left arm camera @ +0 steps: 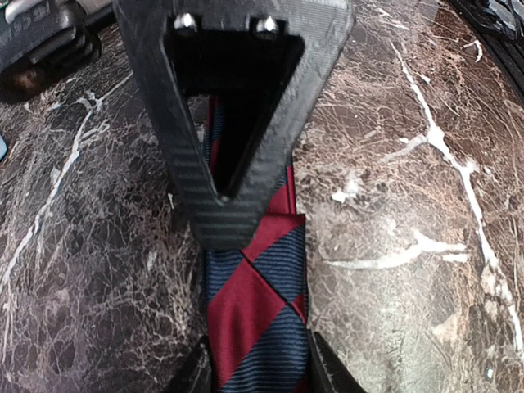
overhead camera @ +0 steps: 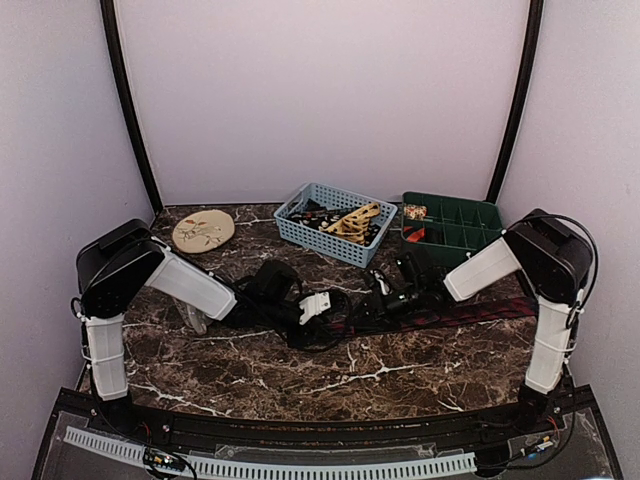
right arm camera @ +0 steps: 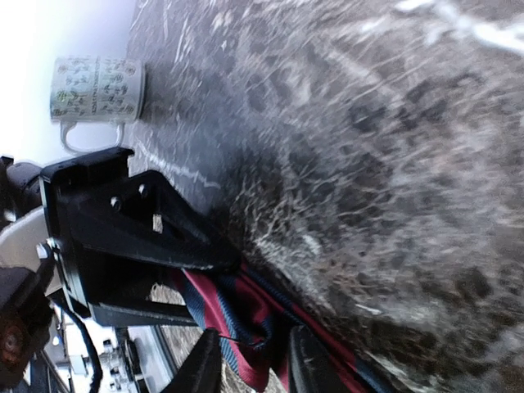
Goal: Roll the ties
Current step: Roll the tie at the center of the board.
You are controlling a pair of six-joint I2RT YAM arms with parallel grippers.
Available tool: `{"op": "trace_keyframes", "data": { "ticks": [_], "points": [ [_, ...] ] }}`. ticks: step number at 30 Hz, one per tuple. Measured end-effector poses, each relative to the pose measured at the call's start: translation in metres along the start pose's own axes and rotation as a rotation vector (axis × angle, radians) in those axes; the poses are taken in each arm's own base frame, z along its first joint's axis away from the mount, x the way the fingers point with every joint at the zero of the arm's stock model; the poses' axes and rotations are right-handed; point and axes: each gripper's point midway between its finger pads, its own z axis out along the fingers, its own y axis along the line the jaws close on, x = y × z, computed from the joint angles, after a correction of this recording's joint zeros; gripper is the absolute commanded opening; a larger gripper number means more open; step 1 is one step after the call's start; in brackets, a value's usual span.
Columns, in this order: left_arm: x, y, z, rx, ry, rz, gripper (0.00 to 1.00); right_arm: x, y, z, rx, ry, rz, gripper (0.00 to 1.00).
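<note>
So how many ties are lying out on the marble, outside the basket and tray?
1: the red-striped tie, stretched across the middle of the table. More may be hidden in the blue basket and green tray.

Ribbed-weave cloth tie, glossy marble-look tabletop, matt blue plastic basket

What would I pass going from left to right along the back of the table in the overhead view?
Round tan patterned disc → blue basket → green compartment tray.
</note>
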Motion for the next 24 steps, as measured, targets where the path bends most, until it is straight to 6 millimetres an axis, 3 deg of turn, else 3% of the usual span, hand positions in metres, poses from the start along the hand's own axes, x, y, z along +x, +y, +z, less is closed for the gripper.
{"op": "trace_keyframes", "data": {
  "ticks": [4,10,16,24],
  "points": [
    [0.0,0.0,0.0,0.001,-0.003,0.0,0.35,-0.005,0.003,-0.009,0.038,-0.03,-0.003,0.33],
    [0.0,0.0,0.0,0.002,-0.004,0.0,0.35,-0.011,0.022,-0.019,0.04,-0.063,-0.031,0.22],
    [0.0,0.0,0.0,0.003,-0.004,0.0,0.35,-0.008,0.044,-0.006,-0.009,-0.031,-0.052,0.11],
    [0.0,0.0,0.0,0.003,-0.004,-0.001,0.36,0.006,0.027,0.019,-0.007,0.039,0.007,0.07]
  ]
}}
